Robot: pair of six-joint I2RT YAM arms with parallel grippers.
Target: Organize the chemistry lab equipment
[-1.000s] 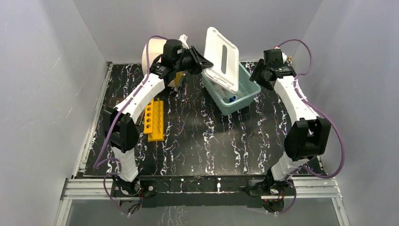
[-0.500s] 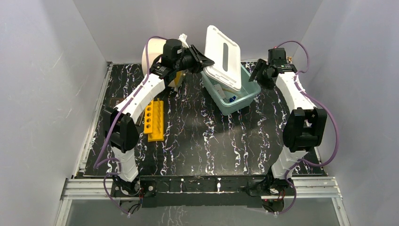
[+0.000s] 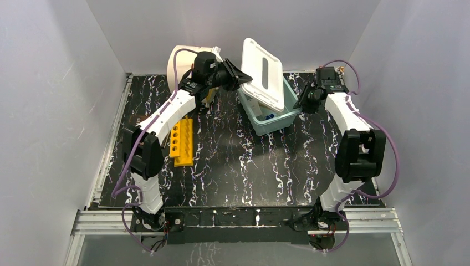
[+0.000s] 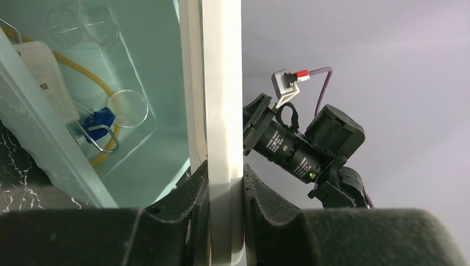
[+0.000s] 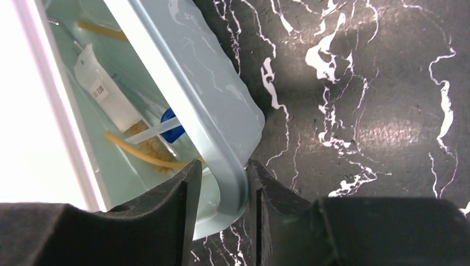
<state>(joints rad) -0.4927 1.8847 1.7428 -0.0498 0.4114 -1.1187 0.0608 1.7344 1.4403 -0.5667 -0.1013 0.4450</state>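
Left gripper (image 4: 224, 169) is pinched shut on the edge of the white lid (image 4: 221, 83), which stands tilted up over the pale-green bin (image 5: 205, 83). Right gripper (image 5: 223, 169) straddles the bin's corner rim, one finger inside and one outside, jaws partly closed; can't tell if it's actually clamping. Tan rubber loop (image 5: 138, 155) and blue-tipped tool (image 5: 176, 133) lie in the bin just inboard of the right jaws. The yellow tube rack (image 3: 182, 142) is on the table (image 5: 360, 111), well apart from both.

You won't read anything here: the label on the white packet (image 5: 113, 108) and the print on the right gripper's black body are too small.
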